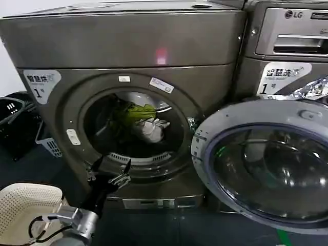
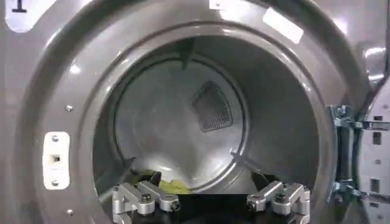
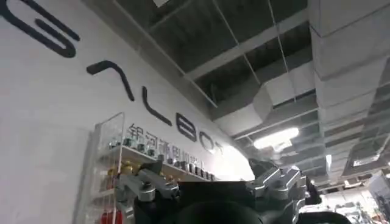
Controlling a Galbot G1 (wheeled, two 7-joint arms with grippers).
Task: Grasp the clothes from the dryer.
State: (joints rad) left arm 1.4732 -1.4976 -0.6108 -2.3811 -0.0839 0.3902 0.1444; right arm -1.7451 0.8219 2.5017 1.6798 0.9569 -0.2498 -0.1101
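The dryer (image 1: pixel 128 46) is the big grey-brown machine with a "1" sticker, its round porthole uncovered. In the drum lie the clothes: a yellow-green piece (image 1: pixel 136 113) above a white piece (image 1: pixel 152 129). My left gripper (image 1: pixel 110 171) hangs open just outside the porthole's lower rim, below and in front of the clothes, with nothing in it. In the left wrist view the left gripper (image 2: pixel 210 204) faces the drum (image 2: pixel 177 122), and a strip of yellow-green fabric (image 2: pixel 166 185) shows beside one finger (image 2: pixel 143 198). My right gripper (image 3: pixel 213 195) points up at a ceiling, open and empty.
The dryer's round door (image 1: pixel 261 164) stands swung open to the right of the porthole. Behind it is the LG-marked machine (image 1: pixel 287 46). A white mesh basket (image 1: pixel 20 210) sits at the lower left, with a dark basket (image 1: pixel 13 118) and a pale one (image 1: pixel 48 144) beside the dryer.
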